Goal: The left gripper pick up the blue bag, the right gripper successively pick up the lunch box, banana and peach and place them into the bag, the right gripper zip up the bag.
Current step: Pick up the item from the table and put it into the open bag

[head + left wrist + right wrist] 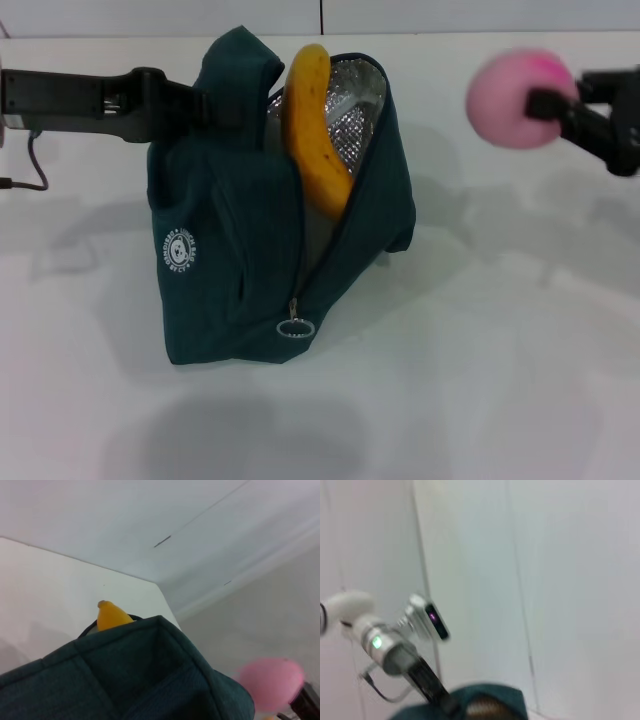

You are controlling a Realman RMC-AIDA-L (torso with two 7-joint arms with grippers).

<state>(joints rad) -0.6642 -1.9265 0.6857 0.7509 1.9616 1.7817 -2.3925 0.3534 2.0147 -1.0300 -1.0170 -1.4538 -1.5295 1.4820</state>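
Observation:
The blue bag (230, 250) stands on the white table, its top flap pinched by my left gripper (205, 105), which is shut on it. The bag's mouth gapes open and shows a silver lining (355, 105). A yellow banana (315, 130) stands upright inside, its tip poking out above the rim. My right gripper (548, 103) hangs in the air to the right of the bag, shut on the pink peach (510, 98). In the left wrist view the bag (150, 680), the banana tip (111, 616) and the peach (272, 682) show. The lunch box is hidden.
The zipper pull ring (296, 327) hangs low on the bag's front seam. A dark cable (35, 170) trails from the left arm at the table's left edge. The right wrist view shows the left arm (395, 650) above the bag's top (485, 702).

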